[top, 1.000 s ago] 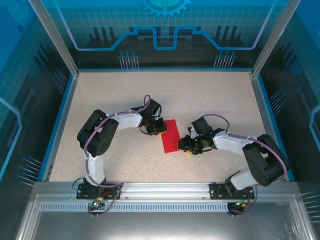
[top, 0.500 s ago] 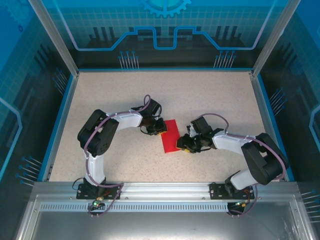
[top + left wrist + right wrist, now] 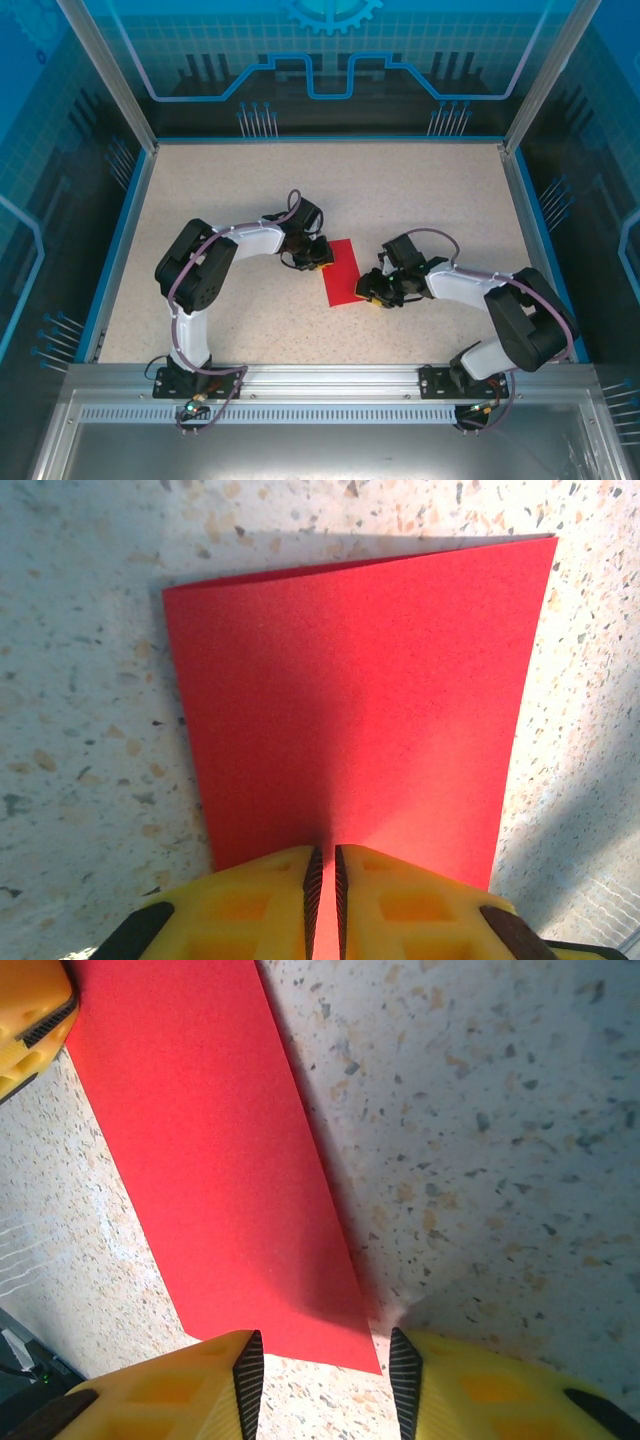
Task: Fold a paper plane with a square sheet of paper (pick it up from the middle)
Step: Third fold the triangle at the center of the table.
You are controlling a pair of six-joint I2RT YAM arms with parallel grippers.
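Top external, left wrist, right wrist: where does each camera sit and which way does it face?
Top external: above, behind the bases, looking down on the table; both arms, left gripper and right gripper at the red paper.
Left wrist: on the left arm, looking down past slightly parted fingers onto the paper.
Right wrist: on the right arm, looking down between parted fingers at the paper.
Shared: the paper.

No legible text, labels, brands, numbers. Back panel (image 3: pixel 330 60) carries gear-and-circuit graphics, no lettering.

Red paper (image 3: pixel 341 272), beige speckled tbl (image 3: pixel 250 180)
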